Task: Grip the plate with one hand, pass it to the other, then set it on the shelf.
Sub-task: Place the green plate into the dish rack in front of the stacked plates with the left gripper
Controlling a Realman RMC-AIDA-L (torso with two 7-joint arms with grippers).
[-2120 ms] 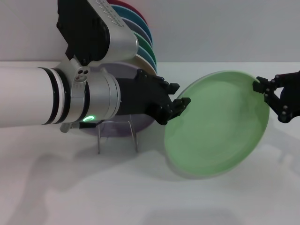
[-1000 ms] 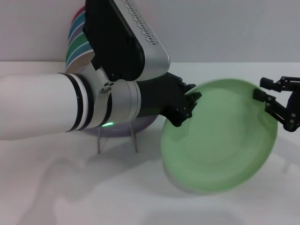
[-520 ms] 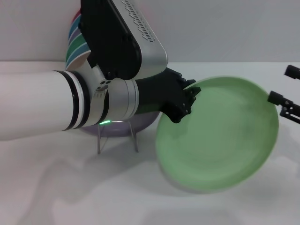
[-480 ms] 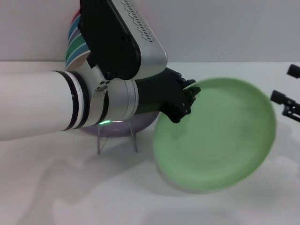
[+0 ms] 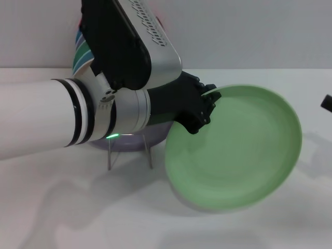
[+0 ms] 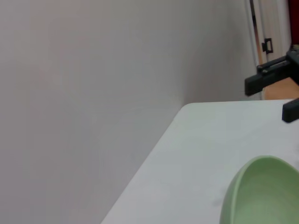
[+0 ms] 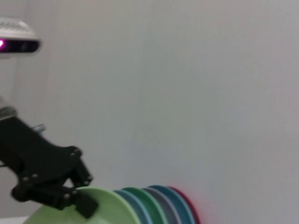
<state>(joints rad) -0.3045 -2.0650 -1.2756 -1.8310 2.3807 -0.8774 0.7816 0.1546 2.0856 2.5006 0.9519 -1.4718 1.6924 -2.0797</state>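
1. One tool, the left tool (image 5: 206, 106), clamps the upper left rim of the pale mint-green plate (image 5: 236, 148) and holds it tilted above the white bench (image 5: 62, 207), its hollow face toward the head camera.
2. Only a black tip of the right tool (image 5: 327, 102) shows at the right edge of the head view, well apart from the plate's rim and holding nothing; the left wrist view shows its two black fingers (image 6: 271, 77) spread apart.
3. Behind the left arm, the thin silver wire shelf (image 5: 129, 150) stands on the bench, with a lilac plate (image 5: 155, 136) leaning in it.
4. A row of upright plates (image 7: 156, 205) in green, blue, grey and red stands against the wall behind the shelf; in the right wrist view they fan out just behind the held plate's rim.
5. A small green light (image 5: 110, 136) glows on the left arm's wrist.
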